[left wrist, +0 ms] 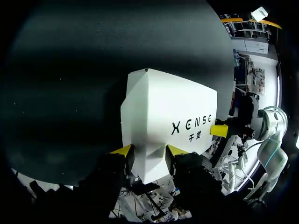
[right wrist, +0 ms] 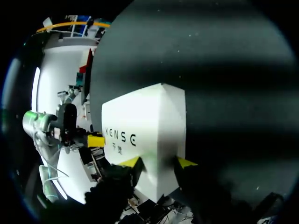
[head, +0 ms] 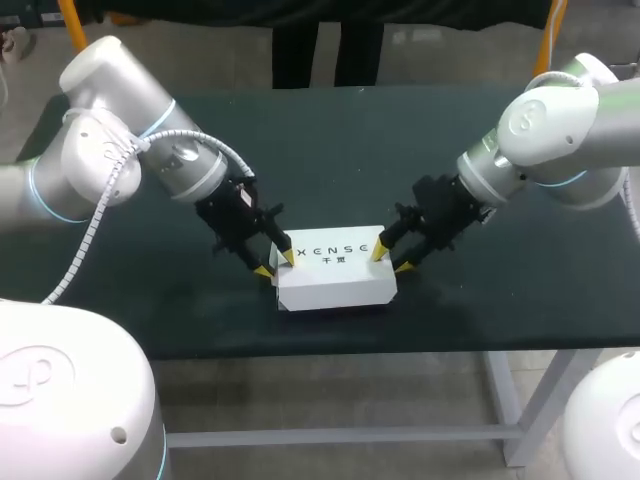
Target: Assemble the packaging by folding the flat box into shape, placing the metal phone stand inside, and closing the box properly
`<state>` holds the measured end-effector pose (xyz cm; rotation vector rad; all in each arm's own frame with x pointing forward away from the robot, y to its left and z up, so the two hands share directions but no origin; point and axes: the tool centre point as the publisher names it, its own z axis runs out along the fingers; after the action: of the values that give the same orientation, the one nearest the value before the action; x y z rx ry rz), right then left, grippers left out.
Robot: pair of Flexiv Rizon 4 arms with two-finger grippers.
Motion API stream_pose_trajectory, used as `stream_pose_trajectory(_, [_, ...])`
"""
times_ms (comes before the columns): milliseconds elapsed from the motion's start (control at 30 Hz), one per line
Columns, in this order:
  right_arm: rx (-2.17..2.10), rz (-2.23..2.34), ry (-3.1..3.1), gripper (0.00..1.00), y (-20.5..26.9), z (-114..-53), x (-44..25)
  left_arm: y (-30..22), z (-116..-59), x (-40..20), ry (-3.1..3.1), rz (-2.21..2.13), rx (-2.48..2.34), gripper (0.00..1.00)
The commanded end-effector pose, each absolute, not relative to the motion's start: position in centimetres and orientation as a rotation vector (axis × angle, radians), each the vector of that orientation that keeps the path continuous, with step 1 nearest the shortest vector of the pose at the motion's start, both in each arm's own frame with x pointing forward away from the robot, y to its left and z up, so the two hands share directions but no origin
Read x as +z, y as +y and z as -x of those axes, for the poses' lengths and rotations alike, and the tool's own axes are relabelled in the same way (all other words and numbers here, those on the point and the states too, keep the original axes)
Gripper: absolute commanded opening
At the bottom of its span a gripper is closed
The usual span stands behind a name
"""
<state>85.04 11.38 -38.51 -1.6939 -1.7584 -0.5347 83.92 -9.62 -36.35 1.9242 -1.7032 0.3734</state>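
Clamping the white cardboard box (head: 335,275) at its short ends, my left fingers (head: 288,257) and right fingers (head: 378,250) each pinch one end. It sits near the surface's (head: 480,290) front edge, midway along. I judge it light, thin card, easily dented; folded edges grip best. Box looks closed; phone stand unseen

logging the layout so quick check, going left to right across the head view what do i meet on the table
left gripper at the box's left end → white box → right gripper at the box's right end
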Motion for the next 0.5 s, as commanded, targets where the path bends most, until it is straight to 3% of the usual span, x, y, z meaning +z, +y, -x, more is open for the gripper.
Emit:
stream_pose_trajectory(33, [-0.514, 1.689, -1.759, 0.50, 11.60, -85.40, -38.42, -9.96, -84.19, -36.26, -1.704, -1.925, 0.361, 0.46])
stream_pose_trajectory(500, [-0.473, 1.704, -1.762, 0.55, 11.54, -85.43, -38.23, -9.90, -84.22, -35.93, -1.691, -1.923, 0.339, 0.47])
